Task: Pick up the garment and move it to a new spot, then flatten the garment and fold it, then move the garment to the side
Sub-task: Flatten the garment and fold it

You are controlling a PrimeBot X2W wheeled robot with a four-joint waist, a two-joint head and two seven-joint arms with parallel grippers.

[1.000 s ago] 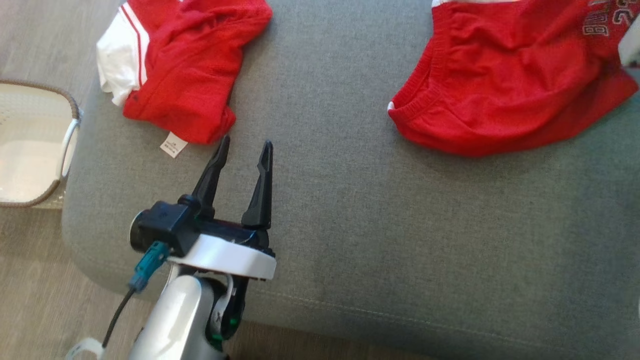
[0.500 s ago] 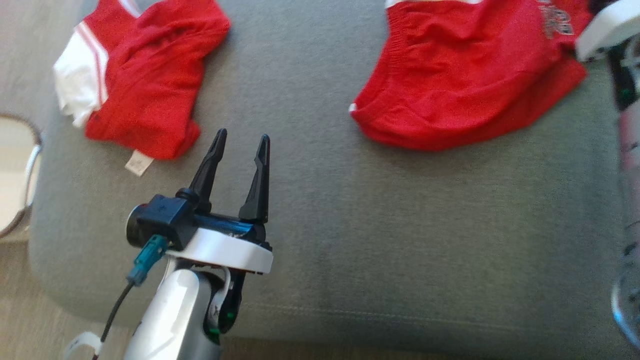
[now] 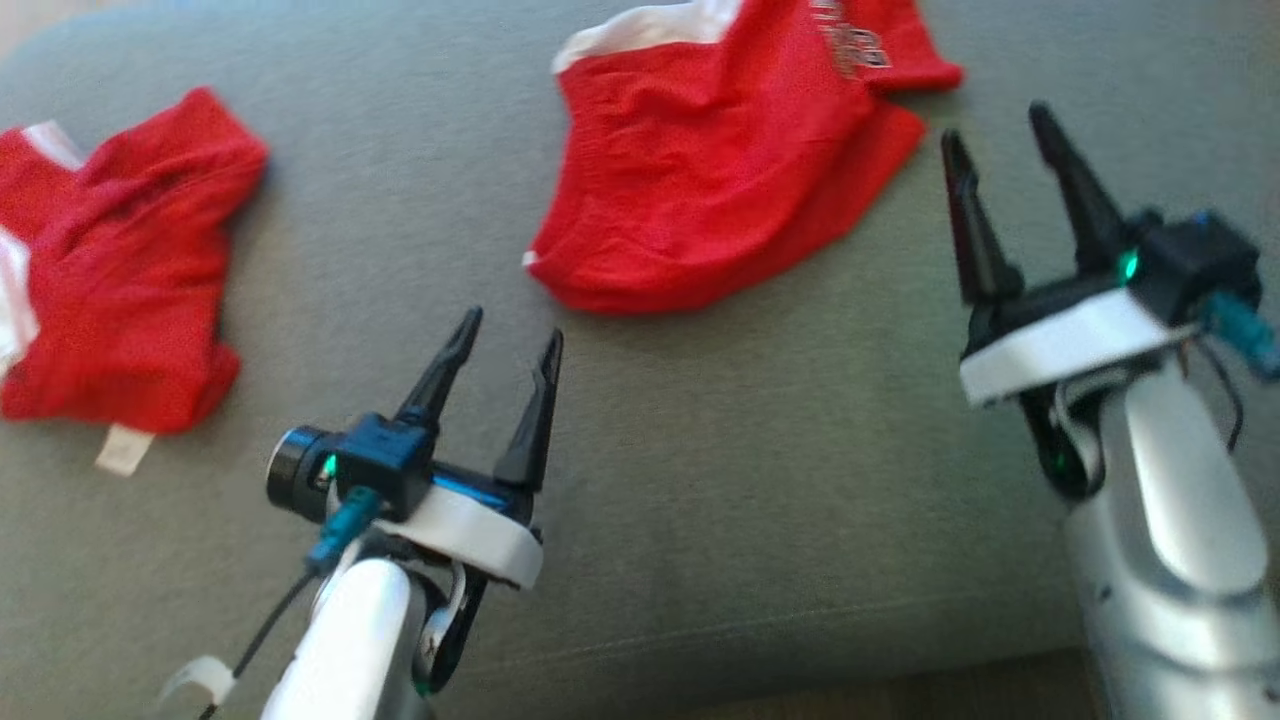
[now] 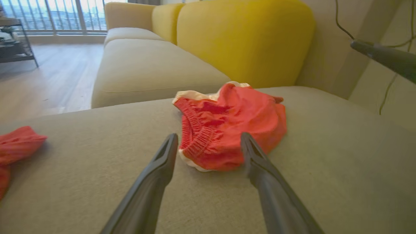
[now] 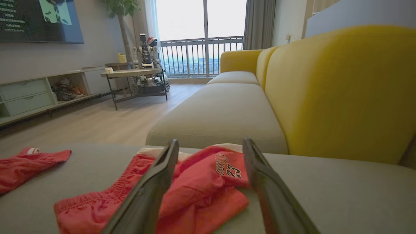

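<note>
The garment (image 3: 700,190), red shorts with a white band and grey lettering, lies crumpled at the far middle of the grey cushion (image 3: 750,450). In the left wrist view the garment (image 4: 234,130) lies just past my fingertips, and in the right wrist view the garment (image 5: 201,188) shows the number 23. My left gripper (image 3: 512,327) (image 4: 208,136) is open and empty, short of the near hem. To the right of the shorts my right gripper (image 3: 995,124) (image 5: 210,141) hovers open and holds nothing.
A second red and white garment (image 3: 120,270) (image 4: 16,146) (image 5: 26,165) lies at the cushion's left end, its tag (image 3: 124,449) towards me. A yellow sofa back (image 4: 247,39) (image 5: 341,91) rises behind. The cushion's front edge (image 3: 700,650) runs near my arms.
The head camera has swung, so both garments slid left in the picture. My right arm has come into full view, drawn back from the shorts' right edge with its jaws open. The left gripper stays open.
</note>
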